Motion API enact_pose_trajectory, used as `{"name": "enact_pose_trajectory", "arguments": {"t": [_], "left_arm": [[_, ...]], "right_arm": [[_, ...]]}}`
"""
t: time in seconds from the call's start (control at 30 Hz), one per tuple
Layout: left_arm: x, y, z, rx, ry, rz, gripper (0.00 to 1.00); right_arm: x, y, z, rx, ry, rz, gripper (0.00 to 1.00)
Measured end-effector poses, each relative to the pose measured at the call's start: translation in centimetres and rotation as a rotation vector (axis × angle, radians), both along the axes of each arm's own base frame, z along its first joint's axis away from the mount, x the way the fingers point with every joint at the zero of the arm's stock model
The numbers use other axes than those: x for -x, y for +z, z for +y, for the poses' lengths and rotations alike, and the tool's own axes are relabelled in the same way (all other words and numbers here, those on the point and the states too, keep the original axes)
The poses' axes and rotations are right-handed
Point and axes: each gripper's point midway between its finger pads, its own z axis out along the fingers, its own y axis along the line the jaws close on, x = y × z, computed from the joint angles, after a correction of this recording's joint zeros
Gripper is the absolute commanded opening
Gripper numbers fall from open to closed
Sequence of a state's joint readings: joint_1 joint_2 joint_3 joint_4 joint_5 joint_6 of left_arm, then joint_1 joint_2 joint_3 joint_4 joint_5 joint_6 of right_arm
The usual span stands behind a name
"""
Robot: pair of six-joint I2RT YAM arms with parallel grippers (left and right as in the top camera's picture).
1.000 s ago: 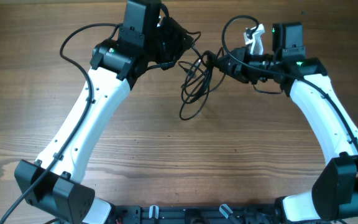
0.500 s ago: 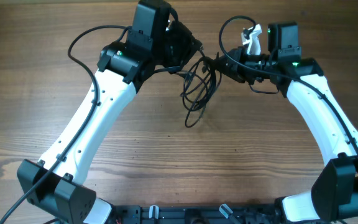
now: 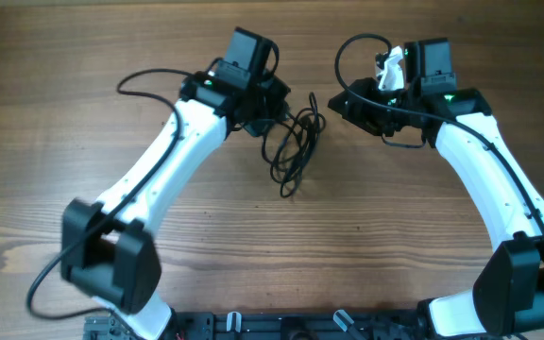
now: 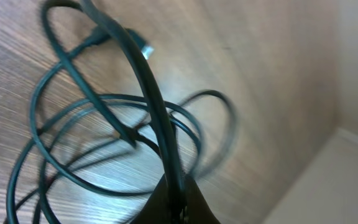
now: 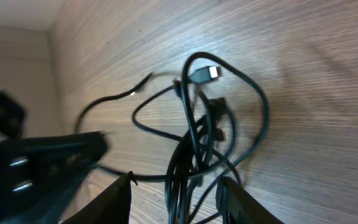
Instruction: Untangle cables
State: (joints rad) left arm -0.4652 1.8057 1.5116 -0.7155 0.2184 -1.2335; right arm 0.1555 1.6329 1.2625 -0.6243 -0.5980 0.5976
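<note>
Operator: Strands at the left hand (image 4: pixel 176 208), what has it got?

Observer: Its tips are pinched tight on one thick strand of the cables (image 4: pixel 156 106), right at the bottom of the left wrist view. I'd guess that's the anchor, so the tangle can't slide while the other side works.

Operator: And past the pinch?

Observer: Several loops fan out from it and overlap, with a plug (image 4: pixel 145 52) at the top of one. Whether they rest on the table (image 3: pixel 395 246) or hang just over it, I can't tell. From overhead the bundle sits between the two arms, close against the left hand.

Operator: Right hand (image 5: pixel 174 199)?

Observer: Spread apart. Its fingers (image 5: pixel 118 202) stand just short of a bunch of strands without closing on them, so it holds nothing.

Operator: Why there?

Observer: Probably lined up to take one strand and draw it away from the left. Which strand crosses which, I can't make out.
</note>
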Motion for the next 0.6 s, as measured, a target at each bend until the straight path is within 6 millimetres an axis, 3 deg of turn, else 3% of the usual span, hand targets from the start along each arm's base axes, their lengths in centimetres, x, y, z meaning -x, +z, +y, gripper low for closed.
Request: {"name": "enact_pose_trajectory", "arguments": {"t": [0.07,0.2,0.3,0.47,0.6], "left_arm": [[0.2,-2.9,-0.2,-0.018,-0.008,0.066,0.04],[0.7,-5.5,-0.8,-0.013,-0.028,0.139,0.04],[0.9,-6.3,-1.0,-0.008,-0.036,0.163,0.04],[0.9,-6.6,-1.2,-0.001,-0.041,0.173,0.04],[0.7,-6.5,-1.3,0.004,-0.042,0.164,0.04]], "right_arm": [[0.1,-0.3,-0.3,0.018,-0.01,0.009,0.46],[0.6,-0.9,-0.7,0.05,0.0,0.026,0.47],[0.9,-1.9,-0.8,0.067,0.012,0.055,0.47],[1.9,-5.6,-2.3,0.104,0.011,0.188,0.47],[3.0,-6.5,-3.2,0.128,0.026,0.237,0.45]]}}
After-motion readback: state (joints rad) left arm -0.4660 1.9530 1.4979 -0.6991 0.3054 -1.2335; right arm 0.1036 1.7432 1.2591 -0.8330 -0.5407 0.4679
